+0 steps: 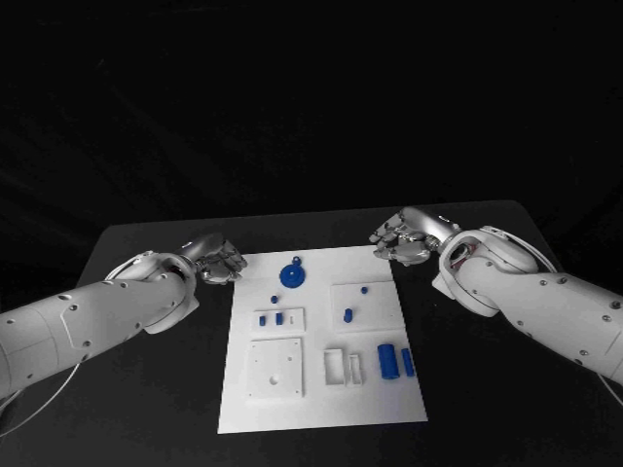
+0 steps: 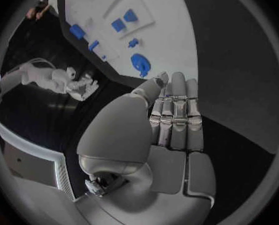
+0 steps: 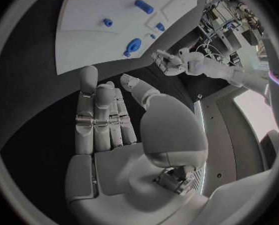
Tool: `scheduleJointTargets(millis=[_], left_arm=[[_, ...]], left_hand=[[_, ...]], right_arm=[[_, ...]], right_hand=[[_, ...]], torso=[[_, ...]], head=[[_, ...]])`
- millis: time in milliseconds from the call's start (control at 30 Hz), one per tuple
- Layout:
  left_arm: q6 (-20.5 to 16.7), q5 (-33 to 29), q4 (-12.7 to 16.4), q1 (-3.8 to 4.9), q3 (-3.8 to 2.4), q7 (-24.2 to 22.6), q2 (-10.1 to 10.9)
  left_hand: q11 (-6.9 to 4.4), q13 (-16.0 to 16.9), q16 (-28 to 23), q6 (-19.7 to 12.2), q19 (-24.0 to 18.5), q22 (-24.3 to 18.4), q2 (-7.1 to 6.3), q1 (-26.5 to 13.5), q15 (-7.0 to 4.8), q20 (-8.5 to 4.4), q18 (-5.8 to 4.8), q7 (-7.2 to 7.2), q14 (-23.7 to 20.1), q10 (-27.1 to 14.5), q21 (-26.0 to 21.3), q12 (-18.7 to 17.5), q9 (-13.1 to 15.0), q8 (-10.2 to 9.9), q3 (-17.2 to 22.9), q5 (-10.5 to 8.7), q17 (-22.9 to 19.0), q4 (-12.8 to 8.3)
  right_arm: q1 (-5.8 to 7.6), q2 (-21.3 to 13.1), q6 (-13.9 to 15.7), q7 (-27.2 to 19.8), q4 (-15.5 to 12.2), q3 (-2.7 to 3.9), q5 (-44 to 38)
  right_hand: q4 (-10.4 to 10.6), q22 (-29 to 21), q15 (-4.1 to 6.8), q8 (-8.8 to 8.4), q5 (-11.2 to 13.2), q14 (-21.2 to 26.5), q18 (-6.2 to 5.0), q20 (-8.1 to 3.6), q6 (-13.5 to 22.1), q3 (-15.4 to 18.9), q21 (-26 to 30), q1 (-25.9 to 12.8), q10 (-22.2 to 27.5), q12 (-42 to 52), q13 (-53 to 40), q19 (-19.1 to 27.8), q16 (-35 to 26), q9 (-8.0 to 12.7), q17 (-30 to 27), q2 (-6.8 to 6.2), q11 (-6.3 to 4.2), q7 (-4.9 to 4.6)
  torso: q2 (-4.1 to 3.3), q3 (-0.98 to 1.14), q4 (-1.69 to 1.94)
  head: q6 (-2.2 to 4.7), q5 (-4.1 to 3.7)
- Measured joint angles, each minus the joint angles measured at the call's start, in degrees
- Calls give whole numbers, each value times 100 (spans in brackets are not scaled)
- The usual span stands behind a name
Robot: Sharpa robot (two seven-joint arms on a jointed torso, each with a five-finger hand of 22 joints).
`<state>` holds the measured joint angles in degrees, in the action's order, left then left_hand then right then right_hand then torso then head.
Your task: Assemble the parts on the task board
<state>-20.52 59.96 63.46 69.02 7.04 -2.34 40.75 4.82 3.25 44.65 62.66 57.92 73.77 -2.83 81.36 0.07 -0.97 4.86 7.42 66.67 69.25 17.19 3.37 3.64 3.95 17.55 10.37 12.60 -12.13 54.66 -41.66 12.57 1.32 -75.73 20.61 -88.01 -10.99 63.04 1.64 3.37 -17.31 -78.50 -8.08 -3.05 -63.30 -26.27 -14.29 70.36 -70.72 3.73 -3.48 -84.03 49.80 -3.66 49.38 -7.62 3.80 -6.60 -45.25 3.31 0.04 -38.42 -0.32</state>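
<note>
Blue parts (image 1: 387, 359) scattered on white task board (image 1: 382, 404), empty flat-fingered left hand (image 1: 218, 261) and right hand (image 1: 401, 236) flanking its far corners.

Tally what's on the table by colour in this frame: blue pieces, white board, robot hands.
Blue parts on the board: 8
White task board: 1
Silver hands, left hand and right hand, both empty with fingers apart: 2
Total: 11

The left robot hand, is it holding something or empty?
Empty. The left robot hand has flat, straight fingers with nothing in them, hovering beside the task board.
</note>
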Motion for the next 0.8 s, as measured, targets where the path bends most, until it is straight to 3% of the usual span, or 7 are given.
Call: scheduleJointTargets(millis=[67,100,300,367,500,600,800], left_arm=[[-15,-480,94,80,-10,-103,91],[-18,-780,162,129,-17,-175,151],[-7,-1973,530,315,-26,-501,384],[2,-2306,660,362,-27,-606,446],[25,-2926,897,430,-31,-817,536],[41,-3284,1042,458,-31,-956,574],[57,-3745,1235,478,-31,-1161,601]], left_hand=[[4,0,-426,0,-154,-144,3,-6,67,58,-5,0,-130,-3,-232,0,0,0,9,0,-168,5],[37,1,-749,0,-249,-286,16,-61,112,99,-90,0,-192,-36,-417,0,0,0,41,0,-299,7],[180,2,-2539,-70,-496,-1202,35,-140,395,370,-89,61,-123,-368,-1317,0,-1,0,58,-22,-850,52],[213,2,-2942,-107,-603,-1497,-6,-195,443,470,-179,43,-75,-412,-1359,0,-1,0,63,-22,-877,111],[217,2,-3776,-131,-672,-2360,-1,-225,536,528,-179,20,99,-466,-1359,0,-1,0,13,-22,-857,182],[237,1,-4074,-151,-598,-2821,-1,-225,589,601,-178,40,88,-487,-1359,0,-1,0,-50,-22,-860,245],[241,2,-4094,-151,-520,-3472,-1,-225,682,680,-177,40,-69,-528,-1359,0,-2,0,-106,-22,-875,298]], right_arm=[[-32,11,-61,-26,-56,-1,-238],[-52,19,-100,-39,-92,-2,-401],[-159,49,-267,-60,-245,-4,-1142],[-194,62,-323,-58,-293,-10,-1369],[-256,95,-448,-23,-411,-41,-1850],[-288,127,-533,34,-480,-81,-2200],[-328,215,-637,241,-501,-153,-2861]], right_hand=[[-12,-6,0,0,2,0,-2,0,-29,-7,-3,0,0,0,1,0,0,0,-17,0,0,29],[-34,-12,0,0,23,0,-3,0,-34,4,-3,0,0,0,1,0,0,0,-28,0,0,24],[-88,-51,0,0,23,0,-8,0,-83,94,-38,-53,-1,1,1,0,35,0,-78,-7,0,24],[-86,-66,0,0,23,0,-10,0,-102,137,-37,-76,-1,1,1,0,42,0,-88,15,-1,43],[-90,-88,0,0,23,0,-13,1,-103,173,-61,-98,-1,1,1,1,56,0,-103,-8,-1,43],[-110,-114,-13,0,67,-13,-15,1,-103,193,-61,-121,61,1,0,1,56,1,-121,-30,19,43],[-126,-159,-53,0,159,-13,-34,41,-56,208,-61,-144,237,1,0,0,85,1,-164,-53,53,4]], torso=[[0,0,1],[0,-1,2],[0,-14,1],[0,-14,1],[-1,-18,1],[-4,-21,1],[-8,-25,1]], head=[[10,14],[15,19],[25,64],[26,80],[33,109],[34,126],[34,150]])
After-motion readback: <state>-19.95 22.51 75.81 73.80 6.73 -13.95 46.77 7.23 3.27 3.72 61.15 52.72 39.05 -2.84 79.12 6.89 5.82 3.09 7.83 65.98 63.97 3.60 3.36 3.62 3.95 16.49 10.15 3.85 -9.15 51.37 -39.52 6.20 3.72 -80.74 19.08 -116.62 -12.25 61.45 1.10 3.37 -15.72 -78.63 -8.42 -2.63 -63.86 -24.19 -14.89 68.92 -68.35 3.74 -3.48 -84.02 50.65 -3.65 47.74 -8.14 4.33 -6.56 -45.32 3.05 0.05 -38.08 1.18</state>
